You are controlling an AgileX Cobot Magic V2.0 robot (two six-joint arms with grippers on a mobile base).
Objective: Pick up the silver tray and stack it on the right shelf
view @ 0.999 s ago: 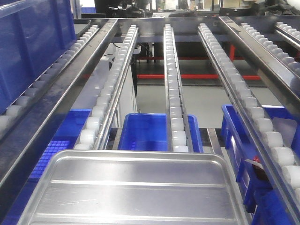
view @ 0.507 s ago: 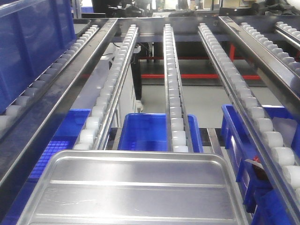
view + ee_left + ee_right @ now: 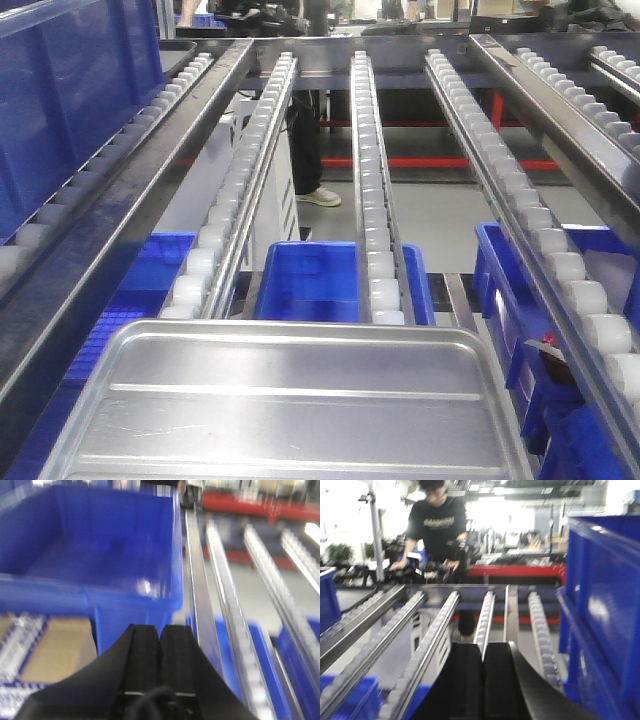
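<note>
The silver tray (image 3: 285,410) lies before the roller rails (image 3: 372,200) — bins (image 3: 310,280) beneath them, a crate (image 3: 70,100) to the left.

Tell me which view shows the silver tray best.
The front-facing view: the tray fills the bottom of the frame, with its rim, rounded far corners and two ridges clear, though its near edge is cut off. Neither wrist view shows it; both look along roller rails and blue bins.

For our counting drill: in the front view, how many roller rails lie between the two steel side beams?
3: left rail, middle rail, right rail, all beyond the tray. None seems hidden.
</note>
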